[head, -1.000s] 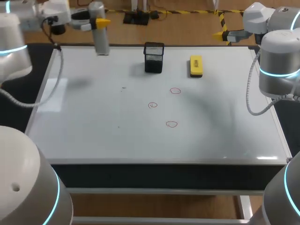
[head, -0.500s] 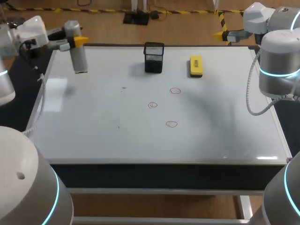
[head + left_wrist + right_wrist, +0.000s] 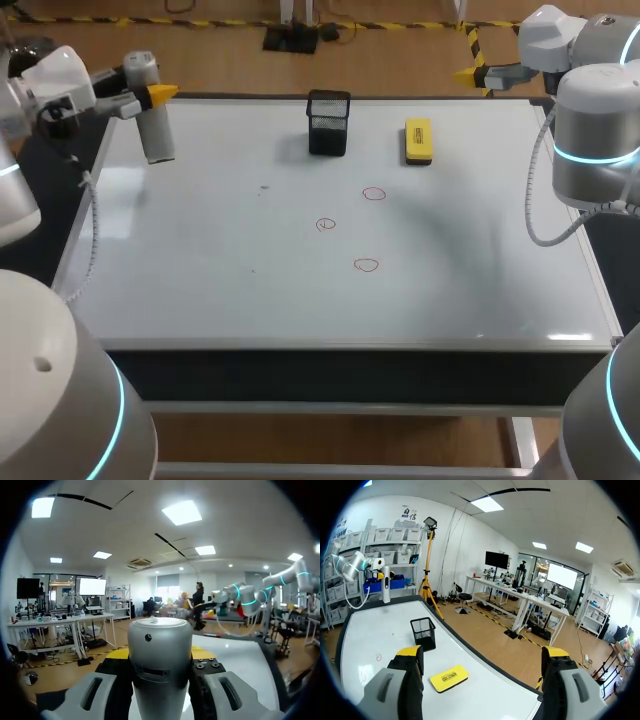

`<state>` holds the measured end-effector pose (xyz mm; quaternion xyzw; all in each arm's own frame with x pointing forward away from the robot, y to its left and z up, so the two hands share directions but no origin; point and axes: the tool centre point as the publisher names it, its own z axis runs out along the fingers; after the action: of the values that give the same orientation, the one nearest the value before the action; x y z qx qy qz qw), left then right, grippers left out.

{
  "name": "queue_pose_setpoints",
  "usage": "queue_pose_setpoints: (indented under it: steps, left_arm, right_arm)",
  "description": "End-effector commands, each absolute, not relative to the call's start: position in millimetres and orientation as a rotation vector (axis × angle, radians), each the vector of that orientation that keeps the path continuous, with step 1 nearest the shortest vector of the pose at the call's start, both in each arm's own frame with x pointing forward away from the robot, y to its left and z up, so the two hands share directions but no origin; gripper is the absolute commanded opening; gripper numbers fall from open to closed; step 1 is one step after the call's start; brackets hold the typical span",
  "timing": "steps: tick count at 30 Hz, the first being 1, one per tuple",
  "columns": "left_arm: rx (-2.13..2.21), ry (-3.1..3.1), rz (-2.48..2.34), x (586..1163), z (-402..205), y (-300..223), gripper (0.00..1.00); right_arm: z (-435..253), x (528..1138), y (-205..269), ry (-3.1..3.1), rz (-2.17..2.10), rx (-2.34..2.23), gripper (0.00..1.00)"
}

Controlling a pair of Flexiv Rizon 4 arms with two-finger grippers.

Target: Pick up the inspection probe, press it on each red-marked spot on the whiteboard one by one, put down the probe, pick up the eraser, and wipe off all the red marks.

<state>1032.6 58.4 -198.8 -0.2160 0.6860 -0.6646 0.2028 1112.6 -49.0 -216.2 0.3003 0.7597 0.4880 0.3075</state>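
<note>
Hanging over the whiteboard's [image 3: 200, 280] far left corner, the left gripper [image 3: 148, 95] clamps the probe [image 3: 155, 130], a plain silver cylinder held roughly upright. The right gripper [image 3: 478, 73] hovers spread wide past the far right edge. Three red rings [image 3: 366, 264] sit mid-board, well apart from every edge. The yellow eraser [image 3: 418, 140] lies near a black mesh cup [image 3: 328, 122] by the far edge.

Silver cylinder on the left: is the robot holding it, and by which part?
Yes. The left gripper clamps the silver probe by its upper body, just below the cap. The right gripper holds nothing.
</note>
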Motion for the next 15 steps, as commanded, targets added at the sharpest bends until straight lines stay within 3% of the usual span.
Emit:
queue_pose_setpoints:
  steps: [1, 15]
  left_arm:
    - [-0.627, 1.889, -1.834, 1031.0, -198.0, 56.3, 0.0]
    - [-0.627, 1.889, -1.834, 1031.0, -198.0, 56.3, 0.0]
  right_arm:
    - [-222.9, 1126.2, -50.3, 2.139, 1.278, 0.673, 1.0]
    - [-241.1, 1154.3, -21.6, 2.607, 0.76, -0.599, 1.0]
